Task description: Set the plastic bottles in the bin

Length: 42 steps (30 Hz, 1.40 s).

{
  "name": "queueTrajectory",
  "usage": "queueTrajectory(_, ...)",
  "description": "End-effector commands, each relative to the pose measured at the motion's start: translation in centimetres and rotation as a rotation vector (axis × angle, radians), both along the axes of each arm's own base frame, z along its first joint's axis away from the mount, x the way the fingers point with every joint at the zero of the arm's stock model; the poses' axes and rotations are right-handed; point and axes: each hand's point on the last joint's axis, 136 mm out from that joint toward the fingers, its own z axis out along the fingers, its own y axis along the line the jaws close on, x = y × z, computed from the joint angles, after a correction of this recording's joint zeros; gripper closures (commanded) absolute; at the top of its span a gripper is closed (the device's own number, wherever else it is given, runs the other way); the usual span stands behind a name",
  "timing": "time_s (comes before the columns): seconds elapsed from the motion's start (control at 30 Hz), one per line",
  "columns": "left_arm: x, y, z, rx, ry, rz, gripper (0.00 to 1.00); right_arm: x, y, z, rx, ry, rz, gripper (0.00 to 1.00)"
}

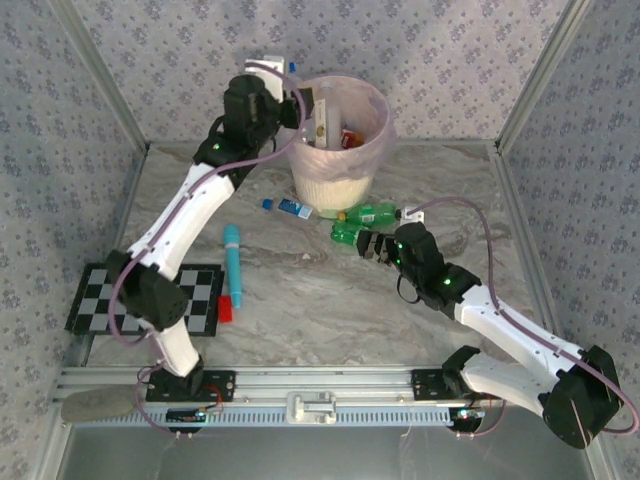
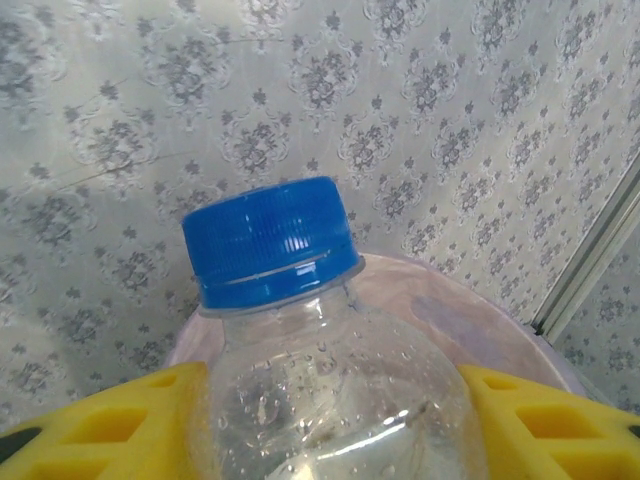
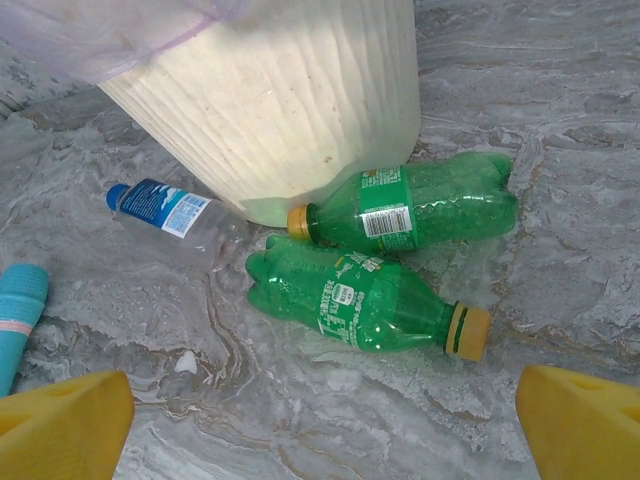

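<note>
Grips clear blue-capped bottle (image 2: 330, 400) in left jaws at bin (image 1: 335, 185) rim, upper centre; holds right jaws wide near green bottles (image 3: 430, 205).

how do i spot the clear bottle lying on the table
Find the cream bin at the far side. At its foot, left of the two green bottles, lies the clear bottle. It alone there is clear, with a blue label and cap.
</note>
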Motion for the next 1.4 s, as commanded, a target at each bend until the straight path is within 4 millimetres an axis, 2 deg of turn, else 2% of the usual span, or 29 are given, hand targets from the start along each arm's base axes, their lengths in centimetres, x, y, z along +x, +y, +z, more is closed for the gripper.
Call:
queueTrajectory(0.0,1.5,-0.8,-0.2,0.082,0.011,-0.030,0.45,-0.1,-0.1,0.7,0.012,-0.007,-0.015,0.00)
queueTrajectory(0.13,3.8,-2.0,-2.2,0.127,0.082,-0.032,0.44,-0.2,0.2,0.8,0.013,-0.007,-0.006,0.00)
queueTrajectory(0.27,5.1,-3.1,-4.7,0.161,0.163,-0.048,0.41,-0.4,0.0,0.7,0.005,-0.006,-0.007,0.00)
queueTrajectory(0.4,5.4,-3.0,-6.4,0.161,0.221,-0.028,0.23,-0.6,-0.3,0.5,-0.001,-0.007,-0.013,0.00)
queueTrajectory(0.47,5.2,-2.8,-6.0,0.145,0.228,-0.023,0.12,-0.6,-0.3,0.4,-0.004,-0.008,-0.015,0.00)
queueTrajectory(0.53,4.7,-2.6,-5.0,0.123,0.221,-0.020,0.06,-0.6,-0.4,0.1,-0.010,-0.003,-0.015,0.00)
queueTrajectory(0.77,1.6,-1.8,-0.3,0.032,0.165,-0.057,0.04,-0.1,0.1,-0.6,-0.049,0.000,0.004,0.00)
queueTrajectory(0.87,-0.2,-1.4,0.9,-0.019,0.136,-0.082,0.03,0.3,0.3,-1.3,-0.099,0.018,0.022,0.00)
queueTrajectory(0.97,-2.2,-0.2,1.2,-0.074,0.092,-0.079,0.03,0.6,1.1,-2.0,-0.155,0.038,0.073,0.00)
queueTrajectory(1.07,-4.2,1.7,-0.1,-0.123,0.069,-0.040,0.03,1.0,1.8,-2.9,-0.212,0.066,0.118,0.00)
queueTrajectory(1.17,-6.1,3.9,-2.6,-0.161,0.080,0.018,0.02,1.4,2.3,-3.9,-0.269,0.116,0.152,0.00)
queueTrajectory(1.37,-9.8,7.4,-11.0,-0.221,0.236,0.114,0.01,2.8,3.1,-6.0,-0.403,0.224,0.224,0.00)
